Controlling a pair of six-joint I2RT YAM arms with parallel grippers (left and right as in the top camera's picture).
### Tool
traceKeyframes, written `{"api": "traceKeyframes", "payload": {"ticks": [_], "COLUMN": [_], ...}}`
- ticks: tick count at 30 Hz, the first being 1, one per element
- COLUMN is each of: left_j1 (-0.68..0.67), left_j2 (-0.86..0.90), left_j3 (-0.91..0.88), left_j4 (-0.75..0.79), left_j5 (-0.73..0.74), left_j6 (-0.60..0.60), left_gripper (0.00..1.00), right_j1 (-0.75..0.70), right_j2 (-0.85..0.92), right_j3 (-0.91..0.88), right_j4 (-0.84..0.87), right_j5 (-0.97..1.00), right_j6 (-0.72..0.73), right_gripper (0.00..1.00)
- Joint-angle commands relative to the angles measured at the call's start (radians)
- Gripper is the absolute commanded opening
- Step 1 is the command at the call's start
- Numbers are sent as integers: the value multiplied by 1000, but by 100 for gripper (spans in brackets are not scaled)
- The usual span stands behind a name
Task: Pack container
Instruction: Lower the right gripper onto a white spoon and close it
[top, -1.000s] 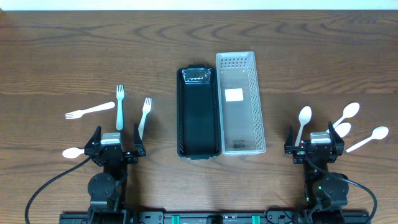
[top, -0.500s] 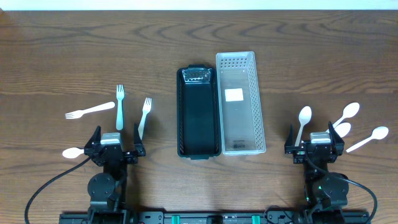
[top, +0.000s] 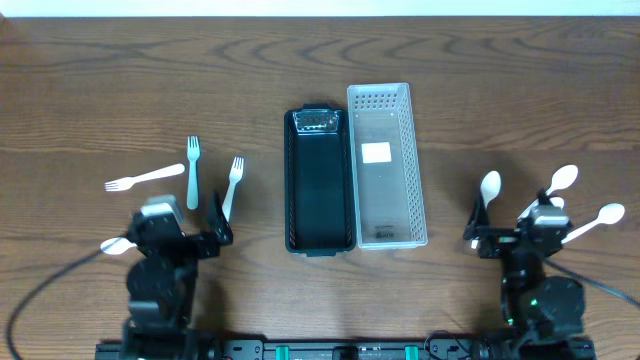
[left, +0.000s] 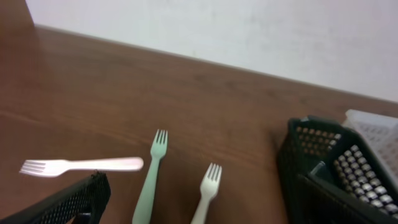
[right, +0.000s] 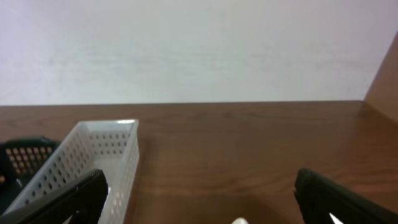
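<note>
White label (top: 376, 153) in clear basket (top: 418, 160): no legible writing. Dark wood-grain desk (top: 100, 80), white wall (right: 186, 50). Left fingers (left: 68, 202) and right fingers (right: 339, 199) both spread, empty

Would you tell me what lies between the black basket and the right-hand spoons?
The clear basket, beside the black basket; then bare table up to the nearest spoon, seen overhead.

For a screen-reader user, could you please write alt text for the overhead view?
A black basket and a clear basket sit side by side on the wooden table, neither holding cutlery. Three forks and a spoon lie left of them near the open left gripper; several white spoons lie to the right around the open right gripper.
</note>
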Motion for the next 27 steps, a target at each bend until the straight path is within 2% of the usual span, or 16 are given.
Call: {"api": "traceKeyframes", "payload": {"ticks": [1,4,8,12,17,23,27], "left_j1": [4,4,4,4,4,4,4], "left_j2": [193,394,644,809,886,917,918], "left_j3": [206,402,646,776,785,785,785], "left_j4": [-101,-264,-486,-583,-587,-600,-601], "left_j5": [14,16,19,19,22,22,21], "left_j6": [-27,-27,-27,-27,-27,-27,-27], "left_gripper": [98,98,98,98,98,98,98], "right_j1": [10,3,-13,-21,-23,-76,-98], "right_j2": [174,378,701,958,1135,1351,1453], "right_j3": [157,343,647,882,916,912,911], "right_j4": [-76,-253,-605,-864,-861,-832,-803], "right_j5": [25,25,21,9,-8,-1,-4], "right_j6": [20,20,27,35,47,260,278], "right_gripper": [99,99,99,99,99,99,99]}}
